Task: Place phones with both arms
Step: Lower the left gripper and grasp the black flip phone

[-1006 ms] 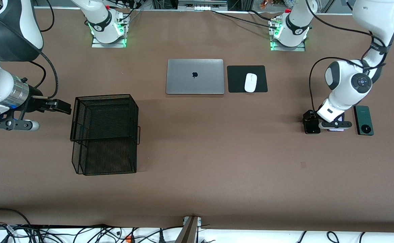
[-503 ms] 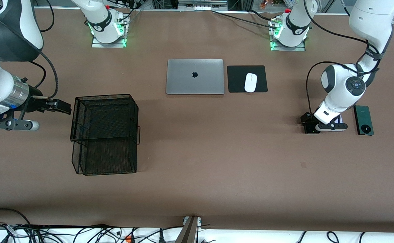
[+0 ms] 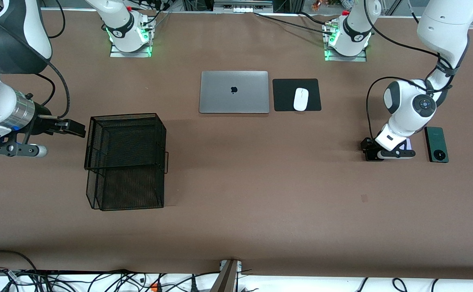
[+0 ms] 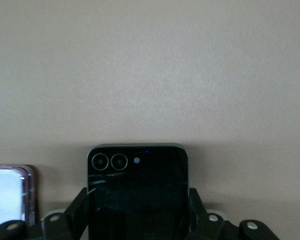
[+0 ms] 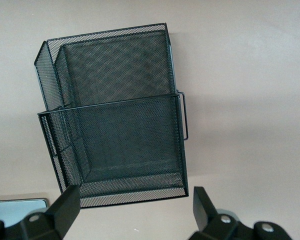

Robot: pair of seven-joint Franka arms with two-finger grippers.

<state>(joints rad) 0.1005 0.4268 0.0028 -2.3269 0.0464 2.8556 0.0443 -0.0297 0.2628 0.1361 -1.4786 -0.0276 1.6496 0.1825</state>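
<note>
A: State what changed at the left arm's end of the desk (image 3: 236, 227) over the last second.

B: The left gripper (image 4: 139, 220) had come down lower onto the black phone (image 4: 138, 192), and its wrist had shifted slightly toward the right arm's end. Its fingers (image 4: 76, 212), spread wide a second earlier, now sat against the two side edges of the black phone, which lay flat on the desk. In the front view the wrist covered most of that phone.

A: Position of the other phones?

B: Unchanged. The pale lilac-white phone (image 3: 407, 142) lay just beside the black one, toward the left arm's end, largely hidden under the wrist. The dark green phone (image 3: 436, 144) lay next in the same row, apart from the gripper, with its round camera ring at the end nearer the front camera.

A: Right arm?

B: It waited, not moved. The right gripper (image 5: 135, 210) hung beside the black wire mesh basket (image 3: 125, 160), toward the right arm's end of the desk, fingers wide apart and holding nothing.

A: Any readable markings?

B: An apple logo showed on the closed silver laptop (image 3: 234, 92). The white mouse (image 3: 300, 99) sat on a black mouse pad (image 3: 285, 95) beside the laptop. Lettering on the right arm's upper link was partly cut off and not legible.
</note>
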